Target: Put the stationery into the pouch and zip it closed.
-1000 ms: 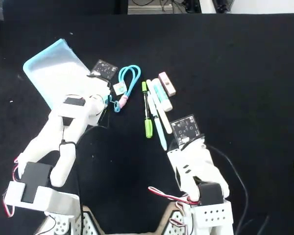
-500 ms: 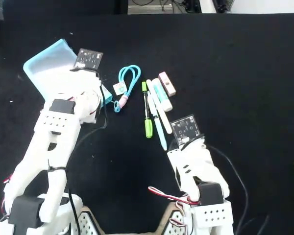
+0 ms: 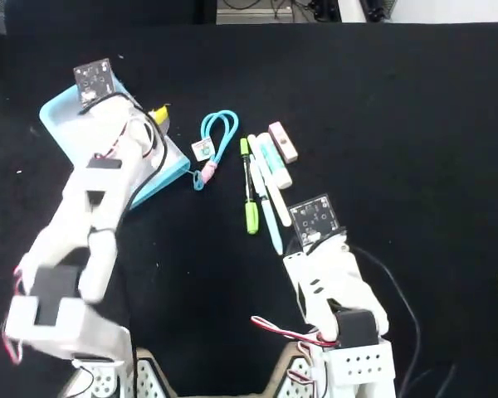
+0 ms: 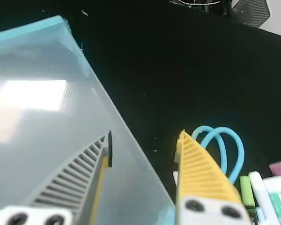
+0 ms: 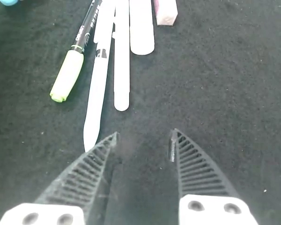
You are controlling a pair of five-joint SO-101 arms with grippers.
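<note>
The translucent, blue-edged pouch (image 4: 47, 117) lies far left. It looks thin, limp and slick, so it is best pinched at its rim. The left gripper (image 4: 144, 143) is spread open astride the pouch's right edge. The pens (image 3: 266, 178) and pink eraser (image 3: 283, 142) lie at centre. They look light and stiff, and the pens are likely to roll, so grip across mid-barrel. The right gripper (image 5: 144, 136) gapes, empty, just near of them.

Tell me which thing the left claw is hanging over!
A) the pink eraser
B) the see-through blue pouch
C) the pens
B: the left claw hangs open across the edge of the pouch, with one finger above its clear face. The pens lie off to the side, in front of the right claw.
</note>
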